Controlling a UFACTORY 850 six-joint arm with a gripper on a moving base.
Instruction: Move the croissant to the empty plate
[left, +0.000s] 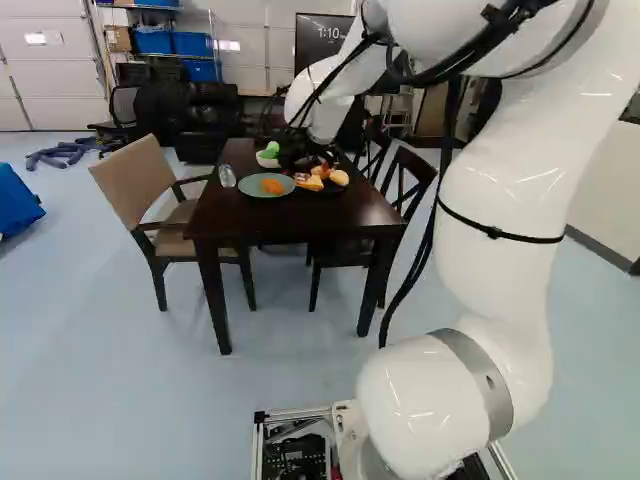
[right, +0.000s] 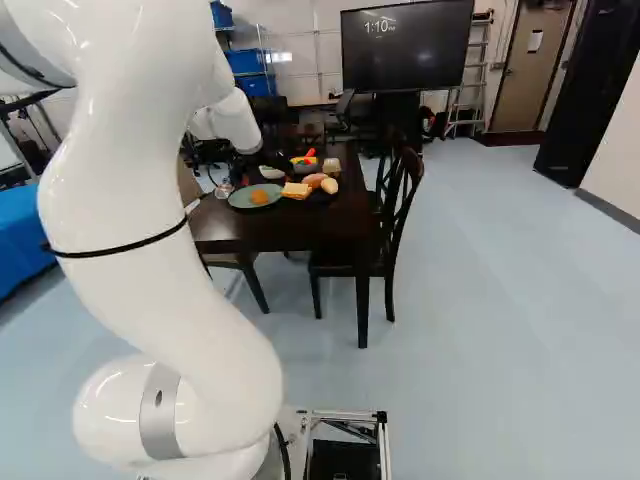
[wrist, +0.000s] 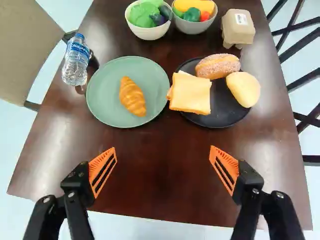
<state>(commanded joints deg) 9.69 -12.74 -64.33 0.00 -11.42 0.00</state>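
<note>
The jaws stand spread, well above the surface (wrist: 160, 175); the croissant (wrist: 132, 96) lies on the green plate (wrist: 102, 102), apart from them; it is probably light, firm and slightly slippery; grip the thick midsection across its narrow width, using moderate force.
</note>
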